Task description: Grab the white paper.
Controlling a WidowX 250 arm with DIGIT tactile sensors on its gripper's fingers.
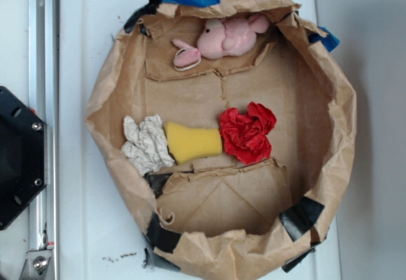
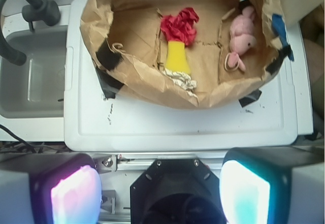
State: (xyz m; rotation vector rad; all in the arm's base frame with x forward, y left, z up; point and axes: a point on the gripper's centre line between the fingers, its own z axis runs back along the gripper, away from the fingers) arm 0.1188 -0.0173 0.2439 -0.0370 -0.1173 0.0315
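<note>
The white paper (image 1: 146,143) is a crumpled off-white ball at the left inside a brown paper basket (image 1: 106,89). It touches a yellow sponge (image 1: 193,143), and a red paper ball (image 1: 247,132) sits to the sponge's right. In the wrist view the white paper (image 2: 182,80) shows partly behind the basket's near wall. My gripper (image 2: 160,193) is open and empty, far back from the basket, above the black robot base (image 2: 172,193). Its two glowing pads (image 2: 73,196) stand wide apart. The gripper does not show in the exterior view.
A pink plush toy (image 1: 222,39) lies at the basket's far side. The basket stands on a white board (image 2: 177,125). A grey sink (image 2: 30,76) with a black faucet (image 2: 25,10) lies left of the board in the wrist view. A metal rail (image 1: 41,102) runs beside the board.
</note>
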